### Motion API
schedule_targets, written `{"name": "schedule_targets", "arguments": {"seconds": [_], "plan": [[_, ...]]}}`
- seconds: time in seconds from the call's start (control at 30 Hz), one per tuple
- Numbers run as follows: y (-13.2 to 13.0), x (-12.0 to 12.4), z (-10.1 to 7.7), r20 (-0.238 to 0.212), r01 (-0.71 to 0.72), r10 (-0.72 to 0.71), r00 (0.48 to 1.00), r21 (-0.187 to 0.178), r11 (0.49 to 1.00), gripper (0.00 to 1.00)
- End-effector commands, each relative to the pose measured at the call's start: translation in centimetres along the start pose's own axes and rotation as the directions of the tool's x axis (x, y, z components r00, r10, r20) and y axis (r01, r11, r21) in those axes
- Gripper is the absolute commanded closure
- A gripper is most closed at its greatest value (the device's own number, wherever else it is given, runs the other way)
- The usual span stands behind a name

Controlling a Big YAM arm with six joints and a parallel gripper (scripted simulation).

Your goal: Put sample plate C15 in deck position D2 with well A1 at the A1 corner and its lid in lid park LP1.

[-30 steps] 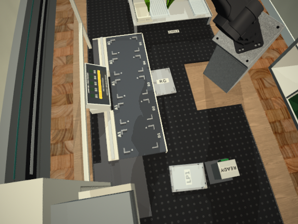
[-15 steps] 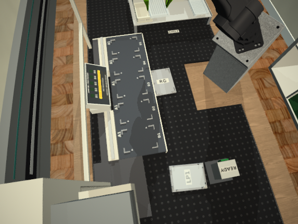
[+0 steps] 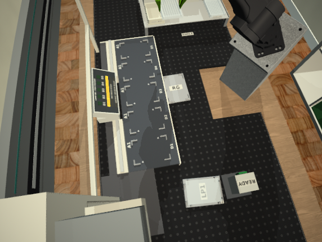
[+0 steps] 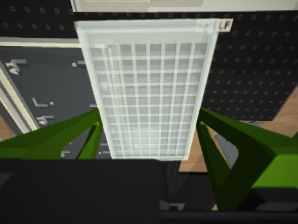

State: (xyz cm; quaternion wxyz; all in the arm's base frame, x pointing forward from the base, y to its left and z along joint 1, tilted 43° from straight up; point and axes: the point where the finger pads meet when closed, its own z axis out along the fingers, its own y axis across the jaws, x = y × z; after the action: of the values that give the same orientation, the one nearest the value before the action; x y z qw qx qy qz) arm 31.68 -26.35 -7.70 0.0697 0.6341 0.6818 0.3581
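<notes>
My gripper [image 4: 149,112] [image 3: 170,3] is shut on a clear well plate [image 4: 150,90] [image 3: 170,9], with a green finger on each long side. The plate seems to have its clear lid on, and the SHELF sign on the mat shows past its far right corner. I hold it level at the front of the SHELF [image 3: 180,19], next to the deck's D5 end. The dark deck [image 3: 141,93] [image 4: 50,75] shows only empty brackets, and D2 [image 3: 142,113] is bare. Lid park LP1 [image 3: 194,184] is empty. The READY key [image 3: 247,183] stands right of it.
On the SHELF a cream container [image 3: 153,12] stands left of my plate and another clear plate [image 3: 215,7] right of it. The regrip nest RG [image 3: 175,88] is empty beside the deck. The arm's base [image 3: 262,31] stands on a grey block at the right.
</notes>
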Motion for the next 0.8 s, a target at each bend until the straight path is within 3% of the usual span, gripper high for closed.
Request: {"name": "schedule_targets", "arguments": {"seconds": [0.0,0.27,0.77], "plan": [[1.47,-1.67,-2.08,0.045,0.000,0.001,0.999,-0.026,1.000,1.00],[1.47,-1.67,-2.08,0.045,0.000,0.001,0.999,-0.026,1.000,1.00],[1.51,-1.66,-2.07,0.050,0.297,-0.297,0.954,-0.012,0.955,1.00]]}}
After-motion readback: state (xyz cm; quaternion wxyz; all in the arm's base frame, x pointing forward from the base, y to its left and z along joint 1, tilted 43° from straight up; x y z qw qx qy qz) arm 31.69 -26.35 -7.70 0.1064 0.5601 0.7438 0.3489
